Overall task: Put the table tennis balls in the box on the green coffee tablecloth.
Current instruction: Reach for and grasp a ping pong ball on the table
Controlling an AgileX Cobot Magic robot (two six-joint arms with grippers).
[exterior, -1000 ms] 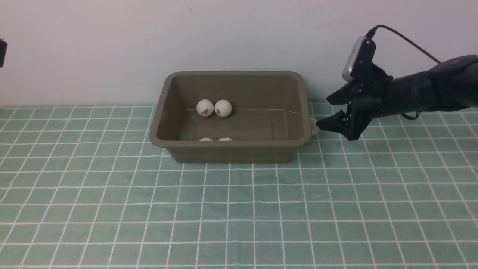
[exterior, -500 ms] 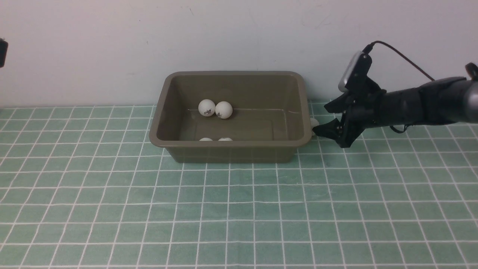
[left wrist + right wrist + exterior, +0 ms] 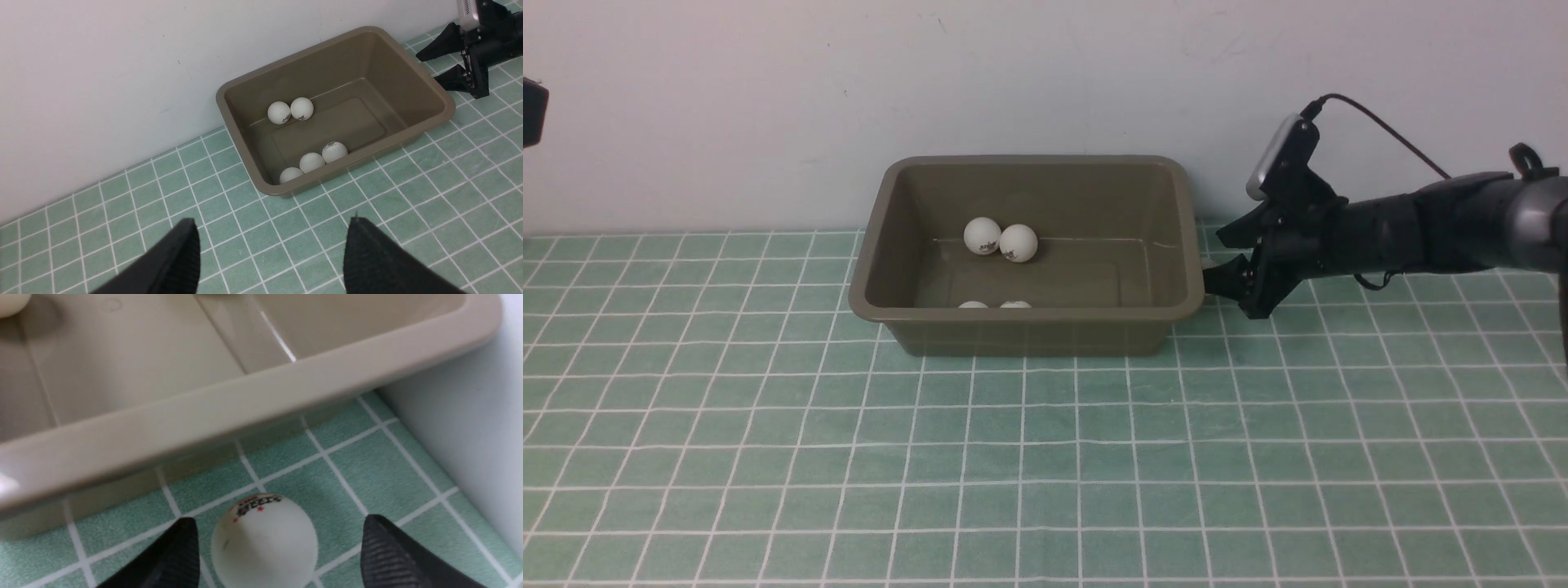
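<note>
A matte olive-brown plastic box (image 3: 1029, 331) is seen, rectangular with rounded corners, a flared rim and smooth sloping walls. It is set on the mint-green tablecloth (image 3: 1045, 457), which is crossed by thin white lines in a grid of small squares. Five small white table tennis balls (image 3: 302, 108) are counted inside the box from the left wrist view: two touching at the far wall and three in a row against the near wall, with dark print shown on some.

A sixth ball (image 3: 264, 535), matte with a dark logo and red stars, is found on the cloth just beside the box's right wall, outside the rim. The right tool (image 3: 278, 520) is held low around it, its ribbed black fingers (image 3: 384, 555) apart on either side, neither clearly pressed to the ball. The left tool (image 3: 271, 222) is kept high and well back, spread wide with nothing between its fingers.

Against a second ago, the right arm has been brought down and in towards the box. The sixth ball, then glimpsed in the front view, is now hidden behind the tool. The far pair of balls has shifted slightly rightward.
</note>
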